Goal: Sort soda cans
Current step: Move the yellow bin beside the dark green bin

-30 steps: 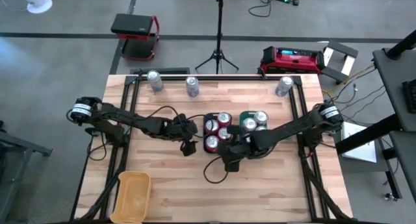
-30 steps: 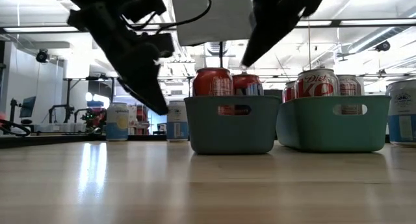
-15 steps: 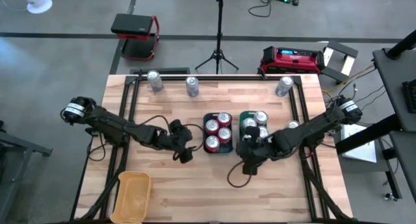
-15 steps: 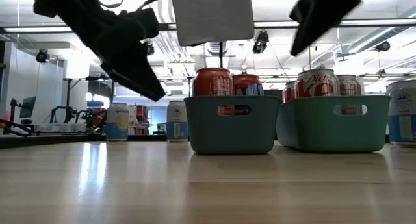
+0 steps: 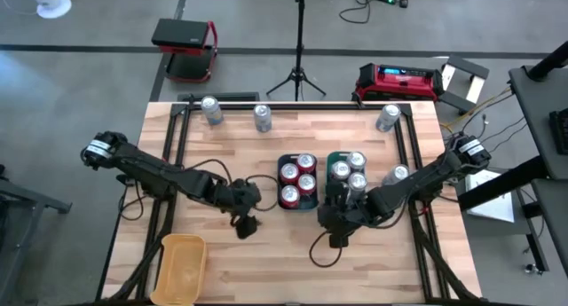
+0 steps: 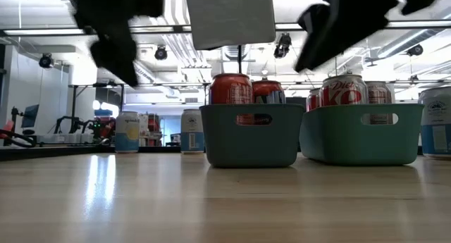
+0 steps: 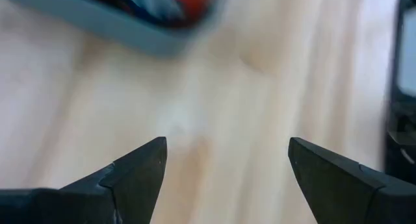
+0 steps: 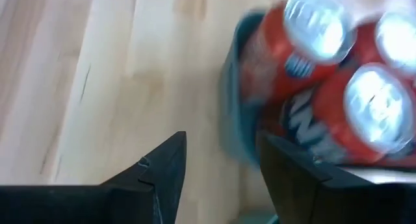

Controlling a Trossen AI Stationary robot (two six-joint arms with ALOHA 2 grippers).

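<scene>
Four red soda cans (image 5: 297,176) stand in a dark tray (image 5: 312,198) at mid-table. Beside it, four silver cans (image 5: 351,170) stand in a green tray (image 5: 330,157). Both trays also show in the low view: the tray of red cans (image 6: 250,134) and the tray of silver cans (image 6: 363,134). Three more cans (image 5: 263,117) stand along the far edge, and one can (image 5: 399,174) stands at the right. My left gripper (image 5: 244,224) hovers open over bare wood, near-left of the trays (image 7: 227,175). My right gripper (image 5: 335,237) hovers open just near of the green tray (image 8: 221,178).
A yellow tray (image 5: 182,266) lies at the near left corner. Black frame rails (image 5: 173,155) run along both sides of the table. Bare wood stretches along the near edge between the yellow tray and the right rail.
My left gripper has drawn back from the tray of red cans toward the near edge and slightly left. My right gripper has moved toward the table's right and a little nearer, from the near end of the red-can tray to below the green tray.
</scene>
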